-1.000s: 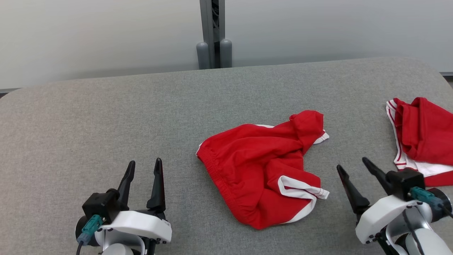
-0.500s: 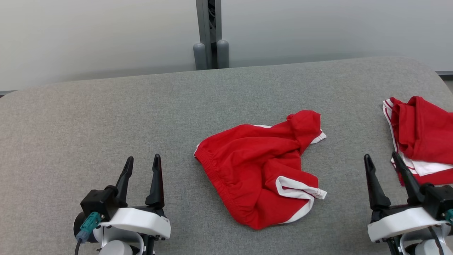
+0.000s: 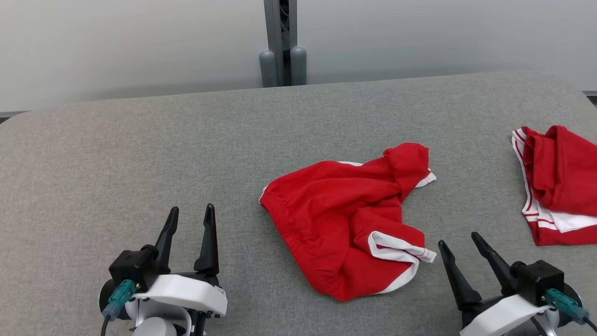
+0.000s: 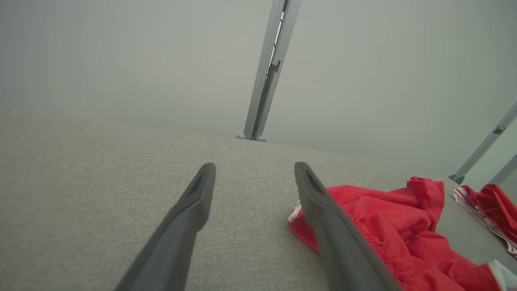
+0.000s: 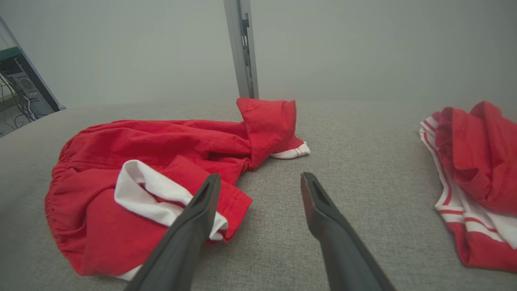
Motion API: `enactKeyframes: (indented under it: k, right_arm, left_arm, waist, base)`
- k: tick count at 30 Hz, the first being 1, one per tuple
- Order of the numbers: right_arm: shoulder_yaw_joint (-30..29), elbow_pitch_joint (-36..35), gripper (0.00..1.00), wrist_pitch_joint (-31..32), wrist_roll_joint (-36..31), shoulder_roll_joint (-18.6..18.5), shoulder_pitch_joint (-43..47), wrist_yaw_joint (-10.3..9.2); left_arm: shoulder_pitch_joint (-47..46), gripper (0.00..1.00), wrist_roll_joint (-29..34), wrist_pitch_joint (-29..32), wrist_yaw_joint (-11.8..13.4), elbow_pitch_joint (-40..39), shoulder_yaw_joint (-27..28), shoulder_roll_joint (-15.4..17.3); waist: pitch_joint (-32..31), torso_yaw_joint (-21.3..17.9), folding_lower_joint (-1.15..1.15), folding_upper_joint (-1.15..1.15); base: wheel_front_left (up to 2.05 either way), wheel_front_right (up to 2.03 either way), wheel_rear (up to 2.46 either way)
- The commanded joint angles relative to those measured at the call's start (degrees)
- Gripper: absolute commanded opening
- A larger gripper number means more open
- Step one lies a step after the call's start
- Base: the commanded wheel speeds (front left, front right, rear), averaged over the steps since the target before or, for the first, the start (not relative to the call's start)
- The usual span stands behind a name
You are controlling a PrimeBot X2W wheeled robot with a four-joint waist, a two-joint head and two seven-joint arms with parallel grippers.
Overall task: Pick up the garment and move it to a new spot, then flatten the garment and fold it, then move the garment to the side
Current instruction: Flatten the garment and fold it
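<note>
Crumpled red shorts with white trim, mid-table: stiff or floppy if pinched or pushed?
Probably floppy: the red shorts lie in soft folds, so they'd drape from a pinch. On the grey fabric tabletop a push would likely bunch them.

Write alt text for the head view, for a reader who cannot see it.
A crumpled pair of red cloth shorts with white trim lies in the middle of a grey fabric-covered table. The open left tool and open right tool flank it near the bottom edge, both apart from it. A second red-and-white garment lies at the right.
</note>
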Motion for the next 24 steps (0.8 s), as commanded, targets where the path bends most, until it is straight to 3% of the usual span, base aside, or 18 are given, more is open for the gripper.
enactKeyframes:
  k: [1, 7, 17, 18, 19, 20, 21, 24]
  right_arm:
    - [0.78, 0.41, 1.00, 0.44, 1.53, -0.74, 0.12, 0.01]
    - [5.04, 2.64, 1.00, 1.45, 3.19, -2.80, -0.63, 0.01]
    - [6.29, 6.42, 0.99, 0.56, 3.88, -2.43, -2.65, 0.01]
    - [6.81, 6.85, 0.76, 0.74, 4.18, -2.42, -2.79, 0.01]
    - [7.28, 7.22, 0.37, 0.95, 4.20, -2.53, -3.07, 0.01]
    - [7.50, 7.52, 0.08, 0.88, 3.85, -2.77, -3.43, 0.01]
    - [7.60, 7.93, 0.00, 0.50, 3.74, -2.79, -3.76, 0.01]
    - [6.99, 8.95, 0.00, -0.41, 3.41, -2.53, -3.97, 0.01]
  left_arm:
    - [-0.30, 1.00, 0.21, -0.18, -0.20, 0.20, 0.00, 0.21]
    - [-1.14, 1.00, 0.11, -0.18, -0.29, 0.55, -0.28, 0.21]
    - [-1.73, 1.00, 0.32, -0.18, -0.31, 0.75, -0.22, 0.21]
    - [-1.77, 1.00, 0.35, -0.18, -0.34, 0.76, -0.22, 0.21]
    - [-1.81, 1.00, 0.39, -0.18, -0.34, 0.75, -0.21, 0.21]
    - [-1.86, 1.00, 0.41, -0.18, -0.36, 0.76, -0.23, 0.20]
    - [-1.89, 1.00, 0.41, -0.18, -0.38, 0.76, -0.27, 0.21]
    - [-1.82, 1.00, 0.46, -0.18, -0.29, 0.80, -0.24, 0.21]
  waist:
    - [0.31, 0.34, 0.00, 0.00]
    - [1.09, 1.43, 0.00, 0.00]
    - [1.73, 3.08, 0.00, 0.00]
    - [1.80, 3.22, 0.00, 0.00]
    - [1.87, 3.35, 0.00, 0.00]
    - [1.92, 3.50, 0.00, 0.00]
    - [1.93, 3.63, 0.00, 0.00]
    - [1.89, 3.97, 0.00, 0.00]
  base:
    - [0.00, 0.00, 0.00]
    - [0.00, 0.00, 0.00]
    - [0.00, 0.00, 0.00]
    - [0.00, 0.00, 0.00]
    - [0.00, 0.00, 0.00]
    - [0.00, 0.00, 0.00]
    - [0.00, 0.00, 0.00]
    - [0.00, 0.00, 0.00]
